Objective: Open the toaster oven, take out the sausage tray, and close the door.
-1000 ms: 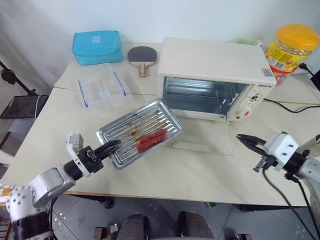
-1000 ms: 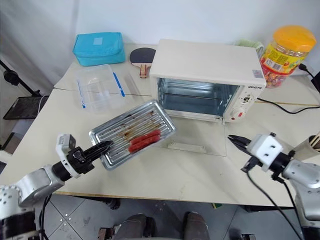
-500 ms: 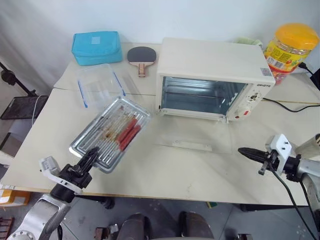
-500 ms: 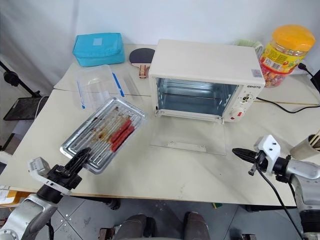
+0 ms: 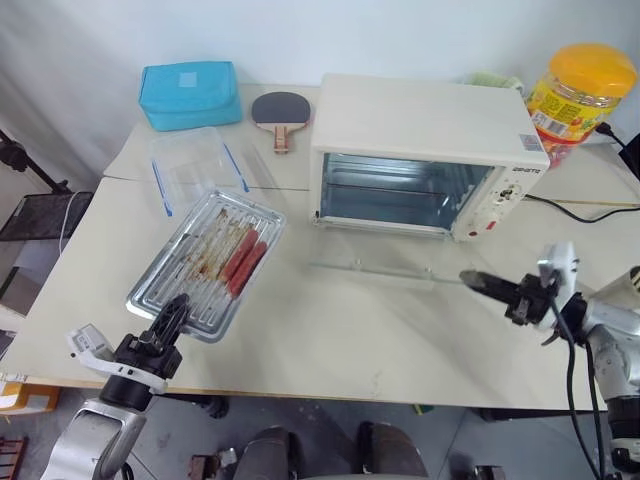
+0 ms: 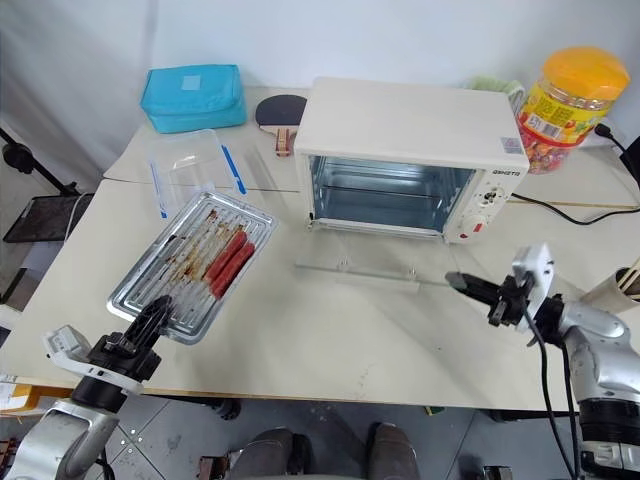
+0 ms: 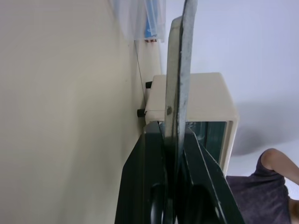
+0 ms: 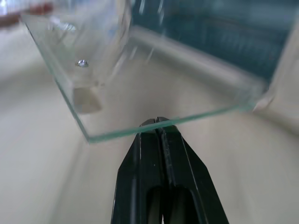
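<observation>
Lifting the door (image 6: 355,272) with the pressed-together right gripper (image 6: 458,281) under its edge, pushing evenly toward the toaster oven (image 6: 405,160), left gripper (image 6: 150,318) pinching the sausage tray (image 6: 190,262).

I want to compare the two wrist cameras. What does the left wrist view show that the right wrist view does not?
Left wrist view alone: the left tool shut on the rim of the sausage tray, seen edge-on, the clear plastic container, and a person.

Right wrist view alone: the shut right tool under the edge of the glass door, which is part-raised.

Both share: the toaster oven and the cream table.
</observation>
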Available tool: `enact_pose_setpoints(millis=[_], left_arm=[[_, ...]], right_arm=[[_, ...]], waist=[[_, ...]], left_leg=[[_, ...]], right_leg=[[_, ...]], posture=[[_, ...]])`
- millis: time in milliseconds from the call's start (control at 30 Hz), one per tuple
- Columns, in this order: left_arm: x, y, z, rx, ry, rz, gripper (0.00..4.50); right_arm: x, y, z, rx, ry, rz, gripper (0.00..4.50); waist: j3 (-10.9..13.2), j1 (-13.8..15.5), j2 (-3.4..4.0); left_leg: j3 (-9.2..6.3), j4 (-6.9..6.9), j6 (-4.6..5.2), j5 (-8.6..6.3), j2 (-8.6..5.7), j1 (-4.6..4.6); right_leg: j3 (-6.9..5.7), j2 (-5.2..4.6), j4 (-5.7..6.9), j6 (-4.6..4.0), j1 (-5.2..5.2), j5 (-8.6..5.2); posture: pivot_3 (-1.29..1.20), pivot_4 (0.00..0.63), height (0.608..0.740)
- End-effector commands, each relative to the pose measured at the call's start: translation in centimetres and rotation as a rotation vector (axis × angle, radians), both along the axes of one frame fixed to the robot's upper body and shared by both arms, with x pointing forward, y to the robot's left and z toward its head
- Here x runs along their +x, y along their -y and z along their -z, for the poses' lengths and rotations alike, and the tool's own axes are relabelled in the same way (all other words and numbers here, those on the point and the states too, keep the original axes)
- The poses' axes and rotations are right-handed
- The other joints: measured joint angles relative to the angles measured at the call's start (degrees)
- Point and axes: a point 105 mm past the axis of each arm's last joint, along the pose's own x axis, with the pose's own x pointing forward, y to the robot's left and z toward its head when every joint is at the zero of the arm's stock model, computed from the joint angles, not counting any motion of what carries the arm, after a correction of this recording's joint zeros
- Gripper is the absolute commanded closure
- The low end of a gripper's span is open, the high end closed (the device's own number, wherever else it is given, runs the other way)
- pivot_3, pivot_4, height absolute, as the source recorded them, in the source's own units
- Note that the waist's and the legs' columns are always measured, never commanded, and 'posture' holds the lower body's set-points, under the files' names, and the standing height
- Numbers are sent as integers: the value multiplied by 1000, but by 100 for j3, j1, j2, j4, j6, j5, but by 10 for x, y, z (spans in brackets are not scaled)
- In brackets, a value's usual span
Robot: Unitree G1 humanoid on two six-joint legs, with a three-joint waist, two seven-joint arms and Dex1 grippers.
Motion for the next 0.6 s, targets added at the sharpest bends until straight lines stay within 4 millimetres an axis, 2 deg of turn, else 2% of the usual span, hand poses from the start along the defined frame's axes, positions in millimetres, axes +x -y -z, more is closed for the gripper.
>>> enact_pose_setpoints(millis=[33, 100, 167, 233, 300, 400, 500, 600], left_arm=[[-2, 6, -11, -3, 58, 42, 4462], [-1, 6, -10, -2, 59, 57, 4462], [0, 9, -9, 1, 59, 88, 4462], [1, 12, -7, 5, 55, 117, 4462], [3, 18, -4, 21, 51, 190, 4462], [8, 23, -2, 43, 48, 288, 4462], [21, 36, 0, 89, 34, 485, 4462], [33, 47, 1, 103, 13, 642, 4462]], right_arm=[[-2, -4, -48, 113, 146, 12, 4465], [-3, -7, -64, 165, 191, 20, 4465], [-4, -13, -71, 165, 212, 26, 4465], [-8, -17, -73, 164, 216, 14, 4465], [-16, -19, -63, 99, 204, 16, 4302], [-28, -20, -50, -15, 244, 27, 3596], [-53, -15, -26, -126, 251, 27, 2614], [-76, -14, -12, -172, 231, -7, 1572]], waist=[[0, 1, 1], [0, 0, 0], [0, 18, 1], [0, 28, 1], [0, 58, 1], [-1, 90, 4], [-2, 169, 4], [-3, 183, 7]], left_leg=[[0, 0, -1, -2, 2, 0], [-1, -2, -7, -7, 7, 1], [-1, -12, -9, -9, 7, 0], [-2, -21, -8, -10, 4, -2], [-2, -31, -5, -10, -2, -3], [1, -34, 4, -11, -8, -6], [1, -34, 14, -7, -17, -5], [10, -35, 22, -1, -28, 2]], right_leg=[[0, 0, -1, 0, 0, 0], [0, 3, -4, 0, 0, 0], [-2, 4, -9, -1, -2, 0], [-1, 4, -12, -1, -6, -1], [-2, 7, -10, -1, -5, -1], [-5, 28, -4, 0, -5, 0], [-7, 31, -2, 1, -3, 1], [-6, 43, 6, 7, -2, 3]], posture=[[0, 150, 740], [0, 150, 740], [0, 150, 740], [0, 150, 740], [0, 150, 740], [0, 150, 740], [0, 150, 740], [0, 150, 740]])
